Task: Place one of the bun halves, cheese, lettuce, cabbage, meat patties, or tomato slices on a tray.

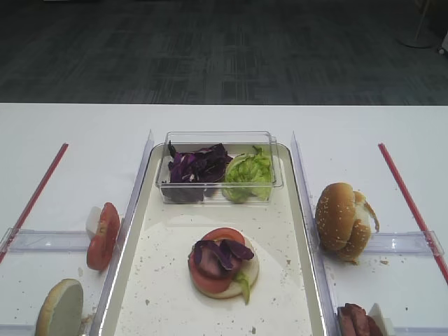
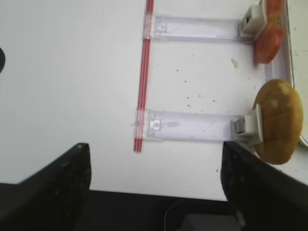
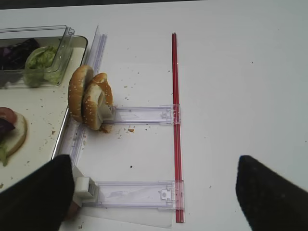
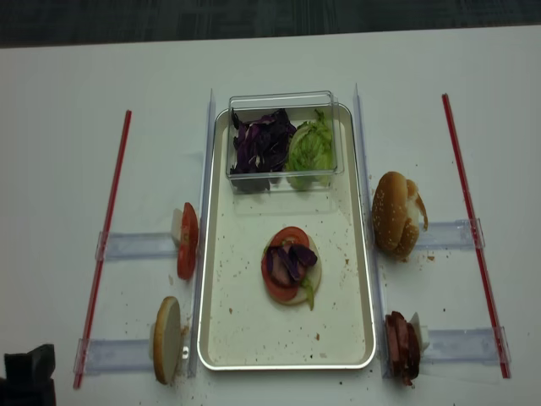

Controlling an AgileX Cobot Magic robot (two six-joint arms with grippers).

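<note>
Currently, a half-built burger is being displayed mid-tray point(image 4: 254, 338).
Nothing is being held: left gripper point(image 2: 154, 192) fingers spread wide, right gripper point(image 3: 154, 192) fingers likewise parted.

Left end effector point(image 2: 154, 180) spread wide and holding nothing, dark fingers point(image 2: 53, 185) at the frame's lower corners; right end effector point(image 3: 154, 190) likewise parted and unladen.

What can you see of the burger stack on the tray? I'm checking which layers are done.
The burger stack lies flat near the middle of the tray. A pale bun half at the bottom carries red tomato slices, purple cabbage shreds on top, and a green lettuce bit poking out at its near edge. Nothing grips it.
</note>
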